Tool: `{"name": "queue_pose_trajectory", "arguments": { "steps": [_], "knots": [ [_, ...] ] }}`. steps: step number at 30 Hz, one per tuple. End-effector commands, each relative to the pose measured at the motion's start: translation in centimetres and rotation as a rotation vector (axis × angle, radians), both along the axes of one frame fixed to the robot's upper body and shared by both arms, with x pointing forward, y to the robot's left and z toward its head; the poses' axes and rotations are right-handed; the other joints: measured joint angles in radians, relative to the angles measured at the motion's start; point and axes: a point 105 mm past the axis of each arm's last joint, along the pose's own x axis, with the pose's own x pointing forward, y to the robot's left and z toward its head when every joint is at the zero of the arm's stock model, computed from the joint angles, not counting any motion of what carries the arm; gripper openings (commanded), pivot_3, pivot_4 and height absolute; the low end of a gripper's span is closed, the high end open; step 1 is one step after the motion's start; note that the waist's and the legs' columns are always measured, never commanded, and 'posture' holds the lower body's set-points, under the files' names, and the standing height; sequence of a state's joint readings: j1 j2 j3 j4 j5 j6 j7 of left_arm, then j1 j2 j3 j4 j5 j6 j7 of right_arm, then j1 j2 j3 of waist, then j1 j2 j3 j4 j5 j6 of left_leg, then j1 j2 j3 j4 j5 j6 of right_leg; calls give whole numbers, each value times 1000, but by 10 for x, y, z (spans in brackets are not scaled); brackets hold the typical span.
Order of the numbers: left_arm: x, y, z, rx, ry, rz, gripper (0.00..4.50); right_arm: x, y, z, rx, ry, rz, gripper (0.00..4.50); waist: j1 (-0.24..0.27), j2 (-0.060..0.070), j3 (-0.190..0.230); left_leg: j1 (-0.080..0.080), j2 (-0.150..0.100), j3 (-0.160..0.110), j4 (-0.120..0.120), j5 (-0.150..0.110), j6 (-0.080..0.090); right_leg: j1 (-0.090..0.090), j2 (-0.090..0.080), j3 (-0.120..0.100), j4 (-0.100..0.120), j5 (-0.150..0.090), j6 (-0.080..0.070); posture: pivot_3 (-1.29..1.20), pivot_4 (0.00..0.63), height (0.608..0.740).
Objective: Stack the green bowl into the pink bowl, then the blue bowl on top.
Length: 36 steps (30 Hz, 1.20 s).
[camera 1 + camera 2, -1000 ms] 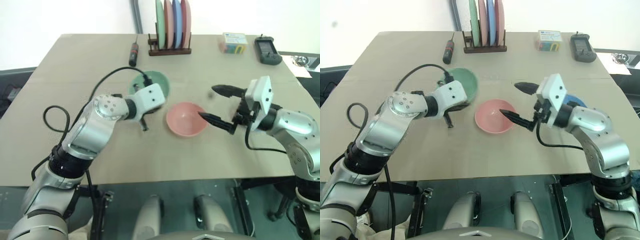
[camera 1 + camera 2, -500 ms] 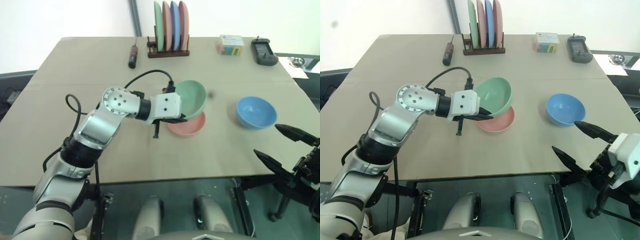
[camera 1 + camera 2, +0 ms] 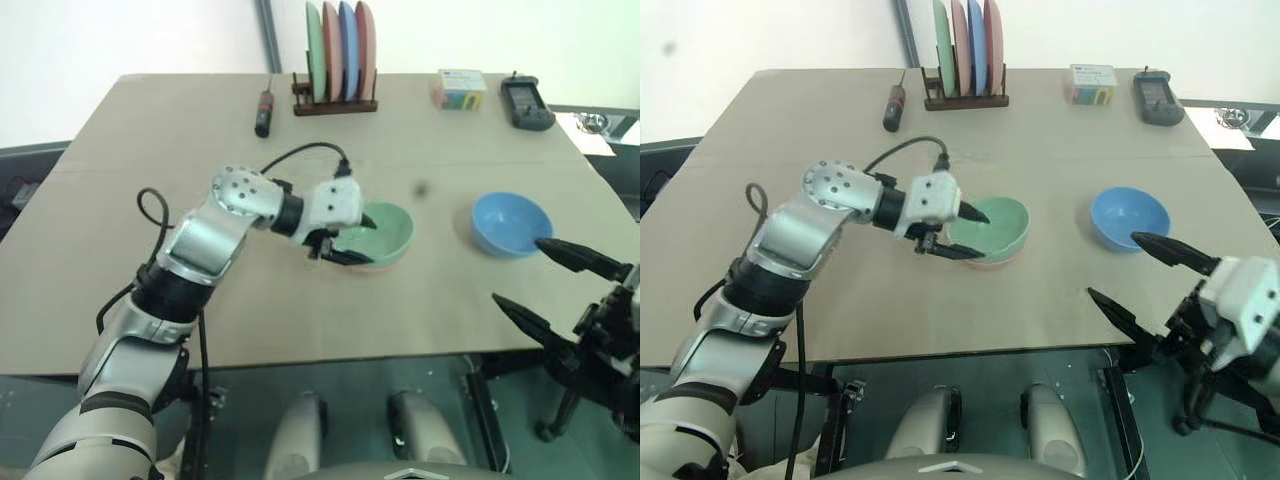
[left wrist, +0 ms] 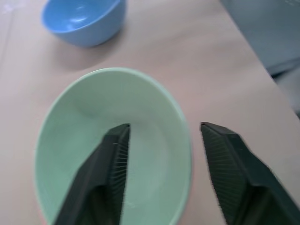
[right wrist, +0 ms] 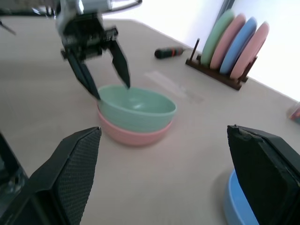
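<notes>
The green bowl (image 3: 385, 232) sits nested upright inside the pink bowl (image 5: 133, 134), of which a thin rim shows below it. My left gripper (image 3: 356, 242) is open astride the green bowl's near-left rim, with one finger (image 4: 115, 159) inside the bowl and the other (image 4: 227, 171) outside it. The blue bowl (image 3: 512, 222) stands alone on the table to the right. My right gripper (image 3: 518, 270) hangs open and empty by the table's front right edge, just in front of the blue bowl.
At the back of the table (image 3: 150, 250) a wooden rack holds several upright plates (image 3: 340, 50). A screwdriver (image 3: 265, 110) lies left of it. A small coloured box (image 3: 460, 90) and a black device (image 3: 527, 103) sit at the back right.
My left gripper carried the green bowl to the right, set it down into the pink bowl and opened. My right gripper drew back from the pink bowl to the table's front right edge.
</notes>
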<state>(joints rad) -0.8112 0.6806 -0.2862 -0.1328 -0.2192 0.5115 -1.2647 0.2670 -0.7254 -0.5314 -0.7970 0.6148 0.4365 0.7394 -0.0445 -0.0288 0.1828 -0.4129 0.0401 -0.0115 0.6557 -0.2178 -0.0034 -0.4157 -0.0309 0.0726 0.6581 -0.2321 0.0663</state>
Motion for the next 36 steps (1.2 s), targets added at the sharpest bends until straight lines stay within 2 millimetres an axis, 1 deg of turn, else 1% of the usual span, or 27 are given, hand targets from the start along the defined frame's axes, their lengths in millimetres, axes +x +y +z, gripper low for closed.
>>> {"name": "queue_pose_trajectory", "arguments": {
  "steps": [1, 2, 3, 5, 6, 8, 9, 10, 11, 12, 14, 15, 16, 19, 23, 26, 28, 30, 33, 36],
  "knots": [
    [-3, 23, 26, -277, -80, 94, 2884, 37, -5, -11, -51, 28, -76, 4500, -3, 2, -1, 1, 0, 0, 0, 0, 0, 0, 0, 1, 0, 0, 0, 0, 150, 740],
    [-4, 30, 30, -347, -156, 116, 2884, 47, -5, -16, -71, 52, -87, 4500, -5, 4, -2, 1, 0, 0, 0, 0, 0, 0, 0, 1, 1, 0, 0, 0, 150, 740],
    [-8, 41, 26, -385, -128, 148, 2884, 64, -9, -25, -91, 102, -115, 4500, -5, 5, -3, 2, 0, 1, -1, 0, 0, 0, 0, 1, 0, 0, 0, 0, 150, 740],
    [-12, 51, 22, -428, -68, 191, 2884, 84, -13, -34, -127, 149, -150, 4500, -1, 3, -2, 2, 1, 1, -2, 0, 0, 0, 1, 1, 1, 1, -1, 0, 150, 740],
    [-20, 55, 20, -447, -12, 166, 2884, 94, -14, -38, -143, 170, -163, 4500, 4, 3, -1, 0, 1, 0, -2, 0, 0, -2, 1, 1, 2, 2, -4, 0, 150, 740],
    [-45, 63, 23, -519, 116, 51, 3423, 112, -14, -48, -183, 219, -187, 4500, 9, 2, -1, -2, 0, -1, -2, 0, 0, -3, 1, 0, 1, 2, -4, 0, 150, 740],
    [-51, 66, 25, -550, 154, 30, 3663, 118, -15, -52, -194, 237, -202, 4500, 12, 2, -1, -2, 0, -1, -2, 0, 0, -4, 0, 0, 1, 3, -4, 0, 150, 740],
    [-54, 70, 29, -583, 166, 34, 4279, 123, -16, -55, -208, 256, -213, 4500, 14, 2, -1, -3, 0, -1, -2, 0, 0, -4, -1, -1, 0, 2, -4, 0, 150, 740],
    [-58, 76, 30, -593, 156, 30, 4477, 128, -17, -59, -218, 287, -223, 4500, 24, 2, -1, -3, -1, -1, -2, 0, 0, -4, -1, -1, 0, 2, -4, 0, 150, 740],
    [-61, 80, 32, -610, 146, 32, 4497, 132, -18, -63, -218, 320, -234, 4245, 24, 2, -1, -4, -1, 0, -3, 0, 0, -3, -2, -1, -2, 3, -4, 0, 150, 740],
    [-66, 84, 34, -621, 141, 33, 4500, 135, -20, -67, -213, 367, -243, 3923, 24, 2, -1, -4, -1, 0, -3, 0, 0, -3, -2, 0, -2, 3, -4, 0, 150, 740],
    [-67, 84, 32, -601, 132, 36, 4500, 136, -21, -67, -212, 375, -253, 3375, 25, 2, -1, -3, -1, 0, -3, 0, 0, -3, -2, 0, -2, 3, -4, 0, 150, 740],
    [-68, 85, 31, -589, 129, 39, 4500, 137, -23, -67, -211, 381, -263, 2687, 28, 2, -1, -3, -1, 0, -3, 0, 0, -3, -1, -1, -1, 3, -4, 0, 150, 740],
    [-68, 85, 33, -601, 130, 55, 4500, 140, -28, -68, -219, 391, -290, 1800, 30, 2, -1, -3, -1, -1, -3, 0, 0, -3, -1, -1, -1, 2, -4, 0, 150, 740],
    [-70, 83, 32, -583, 132, 49, 4500, 141, -30, -68, -238, 385, -304, 35, 26, 2, -1, -2, -1, 0, -2, 0, 0, -2, -1, 0, -1, 2, -4, 0, 150, 740],
    [-69, 82, 30, -579, 134, 55, 4500, 142, -29, -60, -261, 337, -306, 35, 25, 2, -1, -2, -1, 0, -2, 0, 0, -2, -1, -1, -1, 2, -4, 0, 150, 740],
    [-68, 83, 27, -579, 137, 67, 4500, 139, -20, -49, -289, 266, -250, 35, 25, 2, -1, -2, -1, 0, -2, 0, 0, -3, -1, -1, -1, 3, -4, 0, 150, 740],
    [-68, 83, 24, -581, 141, 76, 4500, 127, 11, -25, -236, 178, -74, 35, 23, 3, -1, -2, -1, 0, -2, 0, 0, -3, -1, 0, -1, 3, -4, 0, 150, 740],
    [-68, 83, 22, -593, 138, 95, 4500, 108, 51, 4, -177, 71, 134, 35, 14, 3, -1, -2, 0, 0, -3, 0, 0, -4, 0, 0, -1, 3, -3, 0, 150, 740],
    [-68, 86, 17, -588, 125, 132, 4500, 97, 84, 27, -158, -22, 260, 35, 3, 3, -1, -2, 0, 0, -3, 0, 0, -4, 0, -1, -1, 4, 0, 0, 150, 740]
  ]
}}
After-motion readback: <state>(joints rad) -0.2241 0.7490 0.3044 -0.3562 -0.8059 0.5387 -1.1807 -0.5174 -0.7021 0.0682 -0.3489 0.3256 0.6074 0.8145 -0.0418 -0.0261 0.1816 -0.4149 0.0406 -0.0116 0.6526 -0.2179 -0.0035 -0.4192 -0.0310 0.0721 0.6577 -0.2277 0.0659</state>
